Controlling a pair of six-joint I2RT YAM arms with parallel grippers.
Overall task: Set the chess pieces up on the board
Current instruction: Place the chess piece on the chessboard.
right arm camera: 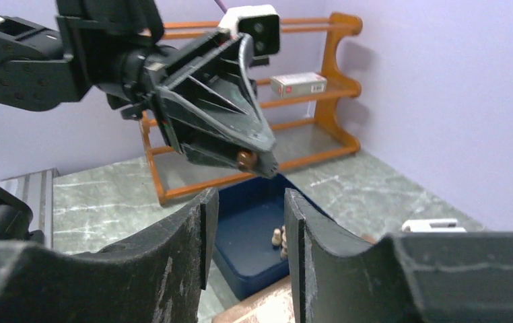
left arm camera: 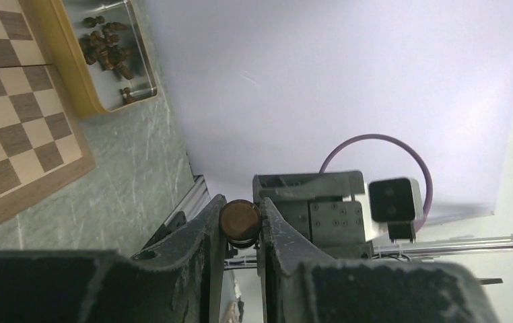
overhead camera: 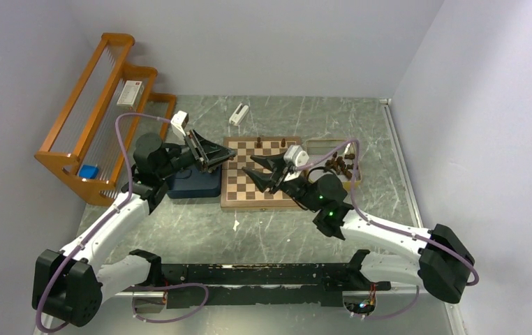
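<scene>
Watching left claw (overhead camera: 227, 158) clenched on a dark chess piece (left arm camera: 240, 223), its round end toward the wrist | I see it hanging at the board (overhead camera: 263, 204) left edge, squares to its right | right claw (right arm camera: 244, 202) parted, empty, facing it

White arm links (overhead camera: 106, 230), black joints (overhead camera: 68, 283), purple cables (overhead camera: 118, 129), green light (overhead camera: 331, 208)

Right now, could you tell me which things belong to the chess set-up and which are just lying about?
Job: board; dark piece in the left gripper; dark pieces in the yellow tray; pale pieces in the blue tray.
Lying about: wooden rack; small box on it; white object beyond the board.
</scene>
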